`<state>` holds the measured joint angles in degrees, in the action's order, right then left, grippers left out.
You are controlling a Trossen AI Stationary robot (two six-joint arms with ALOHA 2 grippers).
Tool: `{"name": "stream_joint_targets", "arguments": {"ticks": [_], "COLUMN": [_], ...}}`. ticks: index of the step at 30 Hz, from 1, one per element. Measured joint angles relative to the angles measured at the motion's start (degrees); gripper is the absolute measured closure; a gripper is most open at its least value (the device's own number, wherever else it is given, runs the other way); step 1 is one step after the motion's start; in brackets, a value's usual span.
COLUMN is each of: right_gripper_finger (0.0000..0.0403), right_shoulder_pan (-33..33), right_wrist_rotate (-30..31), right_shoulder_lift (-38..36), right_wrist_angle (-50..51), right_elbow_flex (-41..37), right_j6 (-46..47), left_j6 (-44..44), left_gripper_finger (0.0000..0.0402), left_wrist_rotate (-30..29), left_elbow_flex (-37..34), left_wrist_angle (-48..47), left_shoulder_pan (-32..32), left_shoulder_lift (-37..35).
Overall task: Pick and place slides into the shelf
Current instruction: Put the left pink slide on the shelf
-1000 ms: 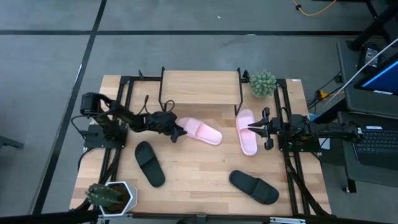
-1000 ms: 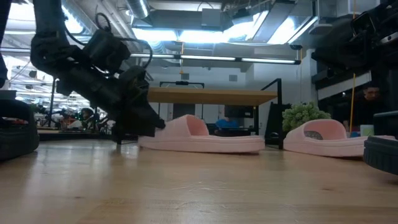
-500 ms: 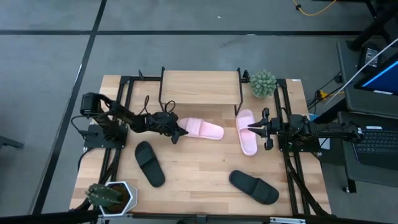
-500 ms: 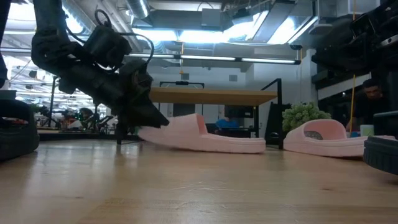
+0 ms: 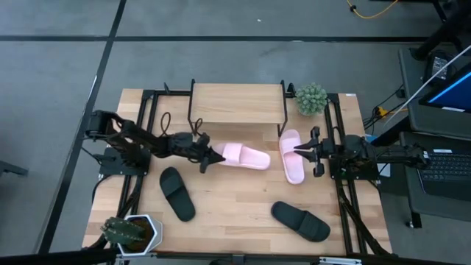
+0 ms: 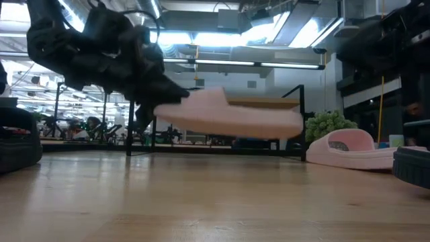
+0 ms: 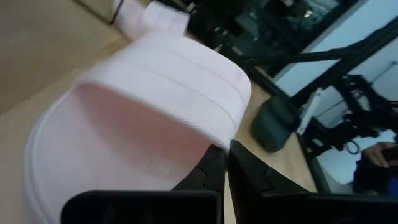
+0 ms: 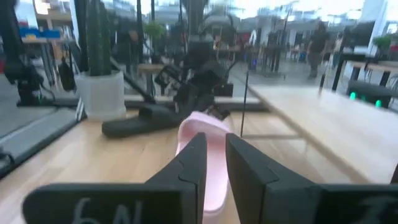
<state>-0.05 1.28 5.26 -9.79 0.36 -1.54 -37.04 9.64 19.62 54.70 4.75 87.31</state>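
Fingers of the left gripper (image 5: 211,156) have snapped shut on the toe end of one pink slide (image 5: 246,155), which a moment ago lay flat on the table (image 5: 235,221) and now hangs clear of it, roughly level, just in front of the shelf (image 5: 237,103). So the lift is done; carrying it in comes next. The right gripper (image 5: 297,152) waits part-open over the second pink slide (image 5: 291,157), gripping nothing.

Likely a robotics lab, open ceiling ducts (image 6: 222,17), monitor (image 5: 455,92), workbenches
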Motion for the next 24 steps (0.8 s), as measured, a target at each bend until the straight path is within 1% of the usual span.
{"name": "stream_joint_targets", "arguments": {"ticks": [3, 8, 10, 13, 16, 19, 24], "right_gripper_finger": [0.034, 0.034, 0.034, 0.034, 0.034, 0.034, 0.034], "right_shoulder_pan": [0.0, 0.0, 0.0, 0.0, 0.0, 0.0, 0.1], "right_wrist_rotate": [0.1, 0.1, 0.2, 0.2, 0.1, 0.1, 0.0], "right_shoulder_lift": [0.0, 0.1, 0.6, 2.4, 6.1, 11.3, 22.1], "right_wrist_angle": [-3.9, -4.6, -6.3, -5.2, -2.6, 1.9, 8.7], "right_elbow_flex": [0.0, 0.0, 0.1, 2.8, 7.0, 11.8, 20.9], "right_j6": [-0.2, -1.9, -2.0, -1.9, -2.0, -2.3, -6.5], "left_j6": [0.4, 1.2, 0.7, 0.9, 5.2, 10.8, 18.2], "left_gripper_finger": [0.0401, 0.0401, 0.0401, 0.0401, 0.0401, 0.0401, 0.0401], "left_wrist_rotate": [0.3, 0.8, 1.5, 3.8, 5.3, 5.3, 5.9], "left_elbow_flex": [0.0, 0.0, 0.5, 3.9, 9.3, 14.8, 21.9], "left_wrist_angle": [-0.1, -0.2, -0.8, -6.1, -15.2, -23.9, -33.3], "left_shoulder_pan": [0.0, 0.0, 0.1, 0.8, 1.5, 2.2, 3.3], "left_shoulder_lift": [-2.4, -5.2, -5.5, -5.7, -5.7, -5.7, -5.7]}}
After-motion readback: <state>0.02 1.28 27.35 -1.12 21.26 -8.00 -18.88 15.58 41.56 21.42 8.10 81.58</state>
